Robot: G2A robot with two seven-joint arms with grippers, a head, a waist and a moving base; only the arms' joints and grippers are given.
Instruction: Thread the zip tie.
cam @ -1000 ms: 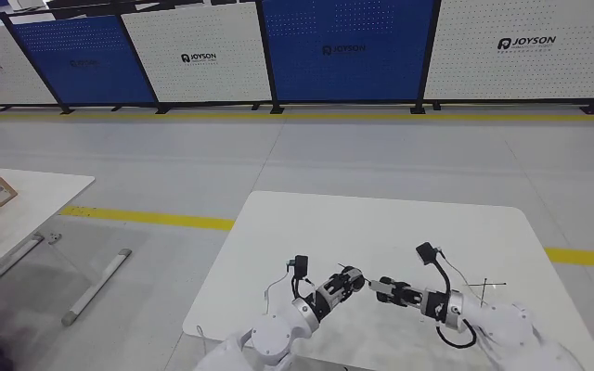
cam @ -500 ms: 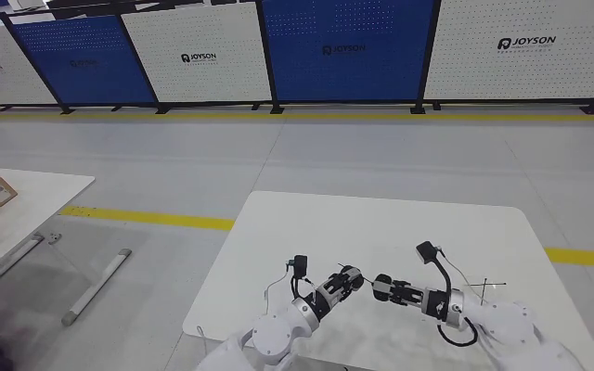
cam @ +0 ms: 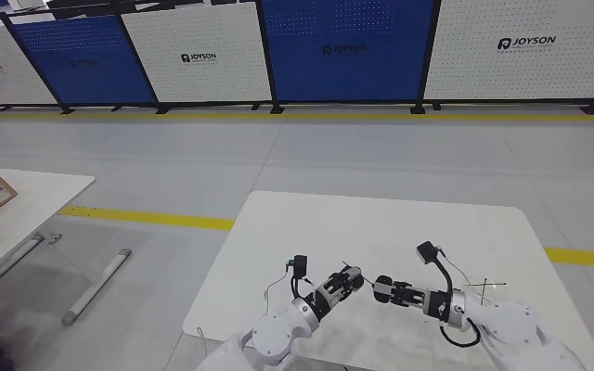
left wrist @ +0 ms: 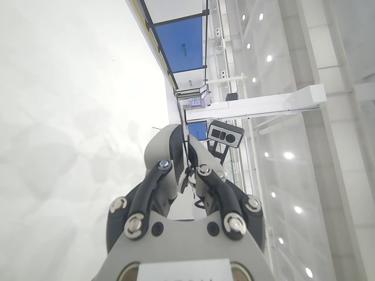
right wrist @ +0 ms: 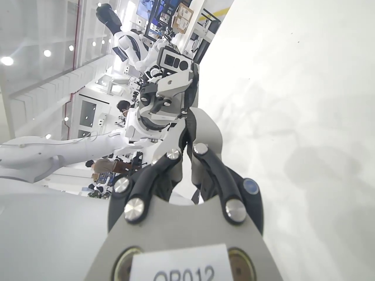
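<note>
Top view: at the frame's lower centre, the left gripper [cam: 352, 276] and right gripper [cam: 380, 287] are held tip to tip well above the white table [cam: 390, 223], forearms angled inward. The left is clamped on the thin black zip tie [left wrist: 180, 111]; the right is pressed closed, contents not discernible

Smooth, matt white across the worktop [cam: 399, 223], with faint scuffs. Thin, black and plastic-looking for the zip tie [left wrist: 183, 135]. Matt pale-grey plastic shells, black ribbed pads, dark matt links and shiny metal rivets on left jaws and right jaws alike.
</note>
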